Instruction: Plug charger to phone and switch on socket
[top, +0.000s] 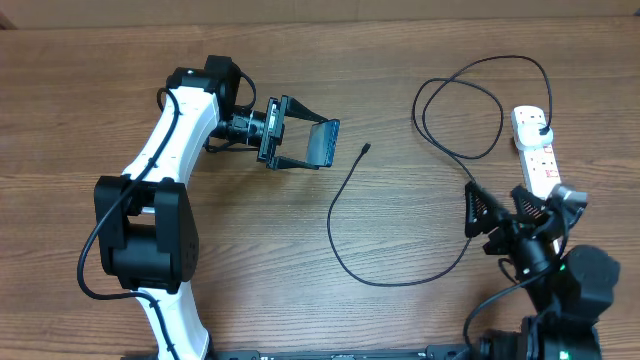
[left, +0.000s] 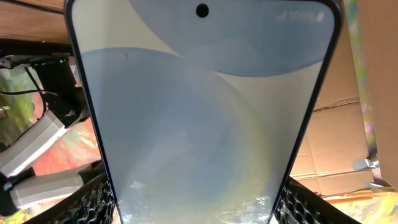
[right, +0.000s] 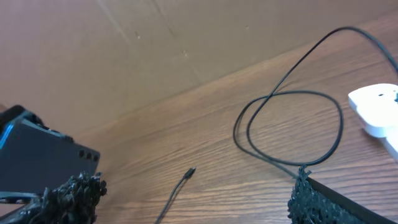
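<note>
My left gripper (top: 300, 143) is shut on the phone (top: 324, 143), held on edge above the table at upper centre. In the left wrist view the phone's light blue screen (left: 199, 112) fills the frame between the two fingers. The black charger cable (top: 345, 215) loops across the table; its small connector tip (top: 366, 148) lies free just right of the phone and shows in the right wrist view (right: 188, 173). Its white plug (top: 541, 127) sits in the white power strip (top: 536, 150) at the right. My right gripper (top: 497, 215) is open and empty, left of the strip.
The cable makes a large double loop (top: 470, 105) at upper right, also seen in the right wrist view (right: 289, 124). The end of the power strip (right: 376, 112) shows at the right edge there. A brown cardboard wall stands behind the table.
</note>
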